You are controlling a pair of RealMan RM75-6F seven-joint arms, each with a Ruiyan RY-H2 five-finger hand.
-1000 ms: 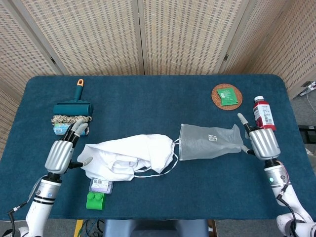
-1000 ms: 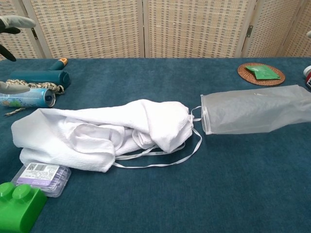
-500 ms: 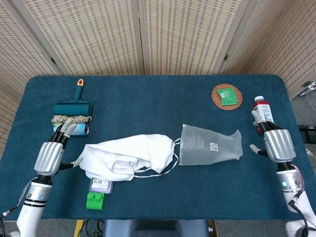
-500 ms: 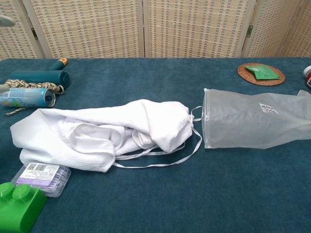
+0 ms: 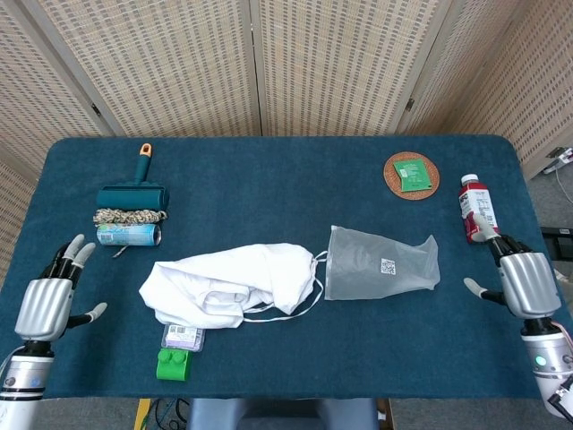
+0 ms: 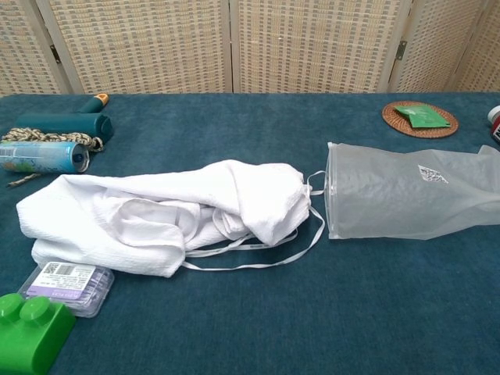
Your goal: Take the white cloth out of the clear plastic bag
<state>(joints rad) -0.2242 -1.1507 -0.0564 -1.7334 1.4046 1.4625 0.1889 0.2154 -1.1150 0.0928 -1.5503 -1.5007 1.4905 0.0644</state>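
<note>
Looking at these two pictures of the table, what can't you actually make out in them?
- Purple-labelled clear box: partly under the white cloth in the head view; label too small to read.
- Red bottle: cut off by the chest view's right edge.
- Sticker on the clear plastic bag: print too small in both views.
- Left robot hand and right robot hand: absent from the chest view.

White cloth (image 5: 228, 285): matt, crinkled woven fabric. Clear plastic bag (image 5: 380, 265): frosted, translucent film. Table cover (image 5: 286, 179): napped blue textile. Hands: brushed metal shells.
</note>
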